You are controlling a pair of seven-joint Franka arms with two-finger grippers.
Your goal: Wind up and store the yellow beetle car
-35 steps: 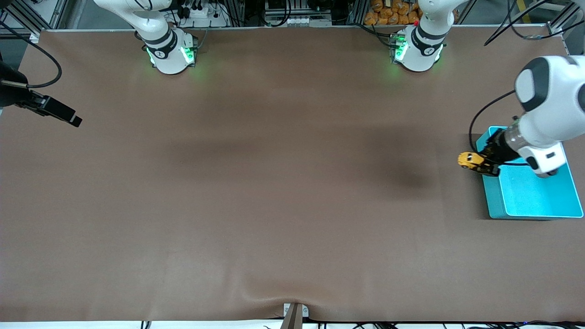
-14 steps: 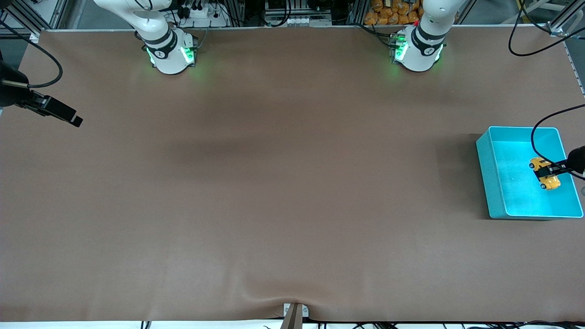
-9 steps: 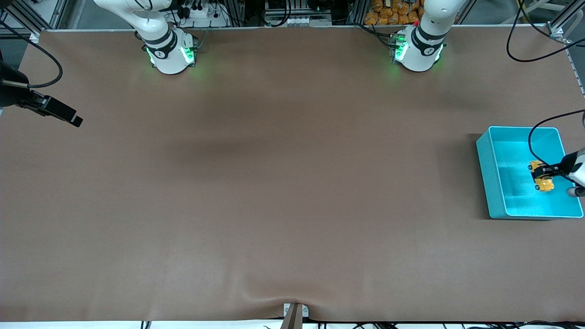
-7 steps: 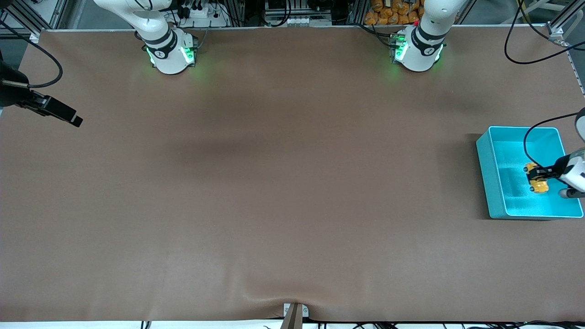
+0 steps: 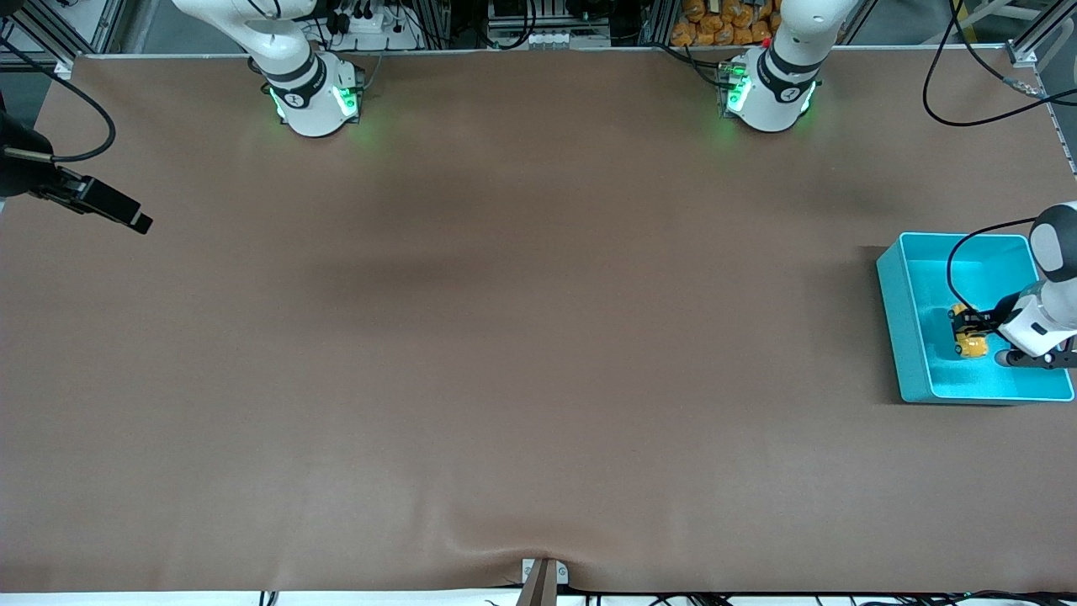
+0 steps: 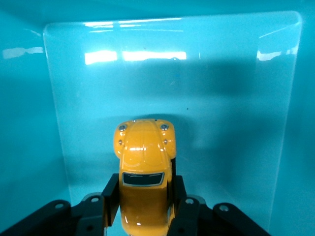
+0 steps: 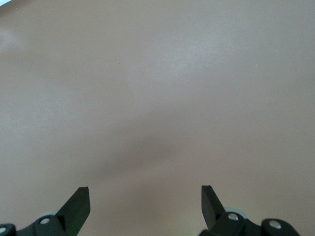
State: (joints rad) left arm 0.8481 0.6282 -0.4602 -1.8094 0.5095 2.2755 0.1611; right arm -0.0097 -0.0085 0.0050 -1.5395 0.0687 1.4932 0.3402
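Note:
The yellow beetle car [image 5: 970, 340] hangs inside the teal bin [image 5: 893, 313], held by my left gripper [image 5: 968, 326], which reaches in from the left arm's end of the table. In the left wrist view the black fingers [image 6: 111, 195] press both sides of the yellow beetle car [image 6: 144, 157], and my left gripper [image 6: 144, 186] is shut on it over the bin's floor [image 6: 226, 123]. Whether its wheels touch the floor I cannot tell. My right gripper [image 5: 135, 220] waits over the right arm's end of the table, and the right gripper [image 7: 145, 197] shows open with nothing between its fingers.
The brown table mat [image 5: 522, 337] stretches between the two arms. The bin stands at the left arm's end of the table, with upright walls round the car. A small bracket [image 5: 543, 576] sits at the table edge nearest the front camera.
My left gripper has carried the car from over the bin's wall into the bin, then lower and a little toward the right arm's end. The right arm has not moved.

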